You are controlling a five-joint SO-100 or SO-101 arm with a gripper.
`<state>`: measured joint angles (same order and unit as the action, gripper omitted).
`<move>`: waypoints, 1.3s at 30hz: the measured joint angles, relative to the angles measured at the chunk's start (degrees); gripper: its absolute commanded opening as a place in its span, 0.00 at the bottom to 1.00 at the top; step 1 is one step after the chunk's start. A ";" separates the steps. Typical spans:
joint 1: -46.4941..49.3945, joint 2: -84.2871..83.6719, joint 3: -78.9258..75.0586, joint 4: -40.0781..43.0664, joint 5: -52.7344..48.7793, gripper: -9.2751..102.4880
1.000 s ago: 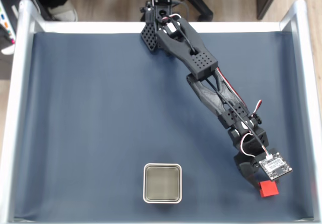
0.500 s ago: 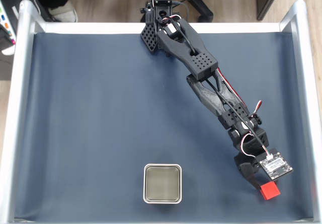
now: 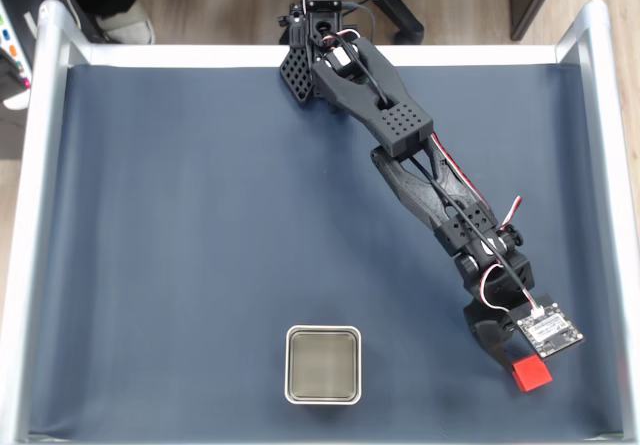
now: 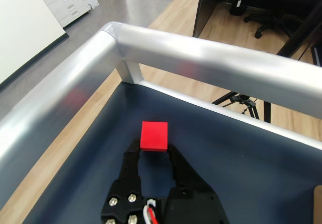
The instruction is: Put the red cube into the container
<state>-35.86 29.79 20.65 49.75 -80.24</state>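
Red is sitting right at the tips of my jaws (image 4: pixel 152 151): in the wrist view the red cube (image 4: pixel 154 135) is resting just ahead of the two black fingers (image 4: pixel 132 159), partly between their tips, with a finger close to each lower corner. I am reading the jaws as parted about as wide as the cube itself, but I cannot tell whether they are already pressing on it or only flanking it. Comparing with the last second, the fixed view is showing the cube (image 3: pixel 531 373) nudging a little, first drifting slightly outward from the jaws and then coming back in toward them, while the arm (image 3: pixel 400 135) is barely shifting. I am taking that as the fingers closing in and squaring the cube up, so the grasp is under way but not yet confirmed, and nothing is lifted off the blue tabletop (image 3: pixel 200 225) as far as I can judge. The container (image 3: pixel 322 364) is lying well off to the left of the jaws in the fixed view, open and with nothing in it, so the carrying is still ahead of me. The silver rail (image 4: pixel 201 58) is running close beyond the cube, leaving me little room to push farther forward, so I am wanting a firm squeeze before raising anything.
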 measured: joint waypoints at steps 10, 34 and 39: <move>2.20 28.04 25.84 4.66 -1.32 0.08; 25.75 71.19 65.39 -5.01 -12.04 0.08; 30.50 71.19 65.39 -7.29 -12.83 0.08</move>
<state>-5.36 100.99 86.04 42.45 -93.08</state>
